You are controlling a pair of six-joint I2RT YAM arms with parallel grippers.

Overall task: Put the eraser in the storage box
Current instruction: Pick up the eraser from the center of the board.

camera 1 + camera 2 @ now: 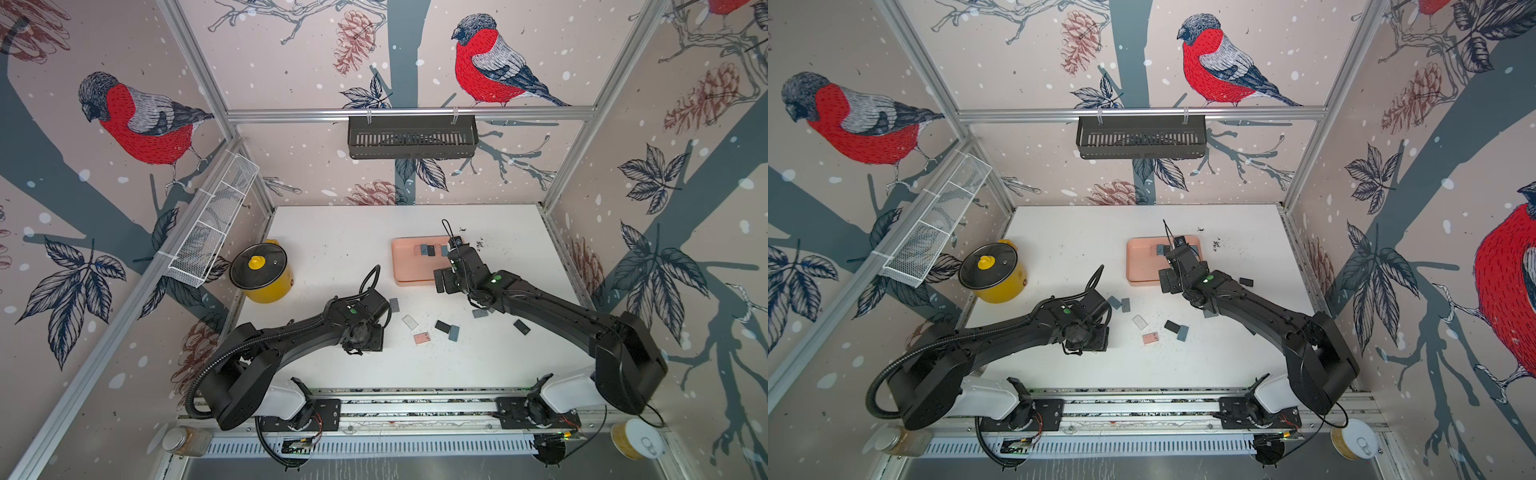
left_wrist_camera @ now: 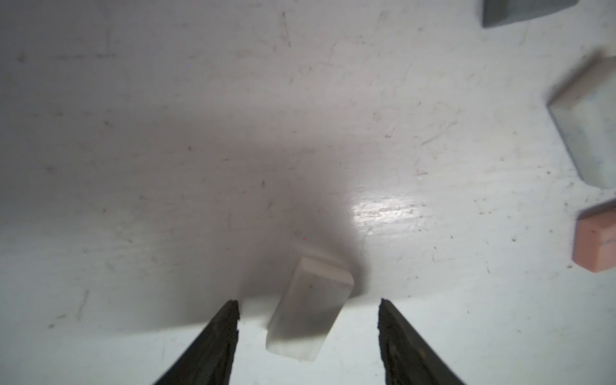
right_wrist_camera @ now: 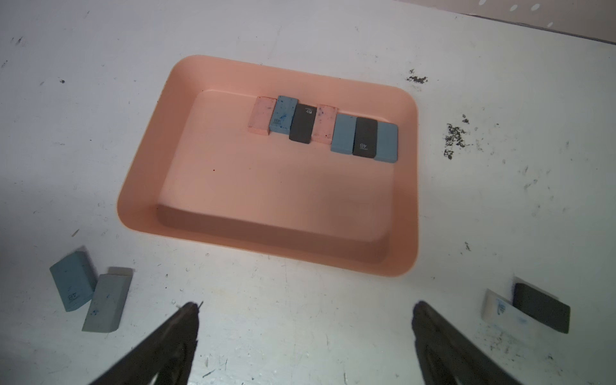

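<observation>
Storage box [image 3: 140,200] holding seven erasers [image 3: 301,123], left pincer [image 2: 308,302] parted around white eraser [image 2: 310,316], right pincer [image 3: 306,305] wide, empty

Yellow lidded pot [image 1: 262,274], white mesh basket [image 1: 212,226], black slotted basket [image 1: 411,137] on rail

From above, my left arm [image 1: 307,330] hides my left pincer's [image 2: 308,301] tips and nearly all the white eraser [image 2: 308,316]. The left wrist view's edge cuts three erasers — grey [image 2: 520,11], pale [image 2: 590,133], pink [image 2: 596,243] — and my right arm [image 1: 540,299] covers the box's [image 1: 409,266] end.
</observation>
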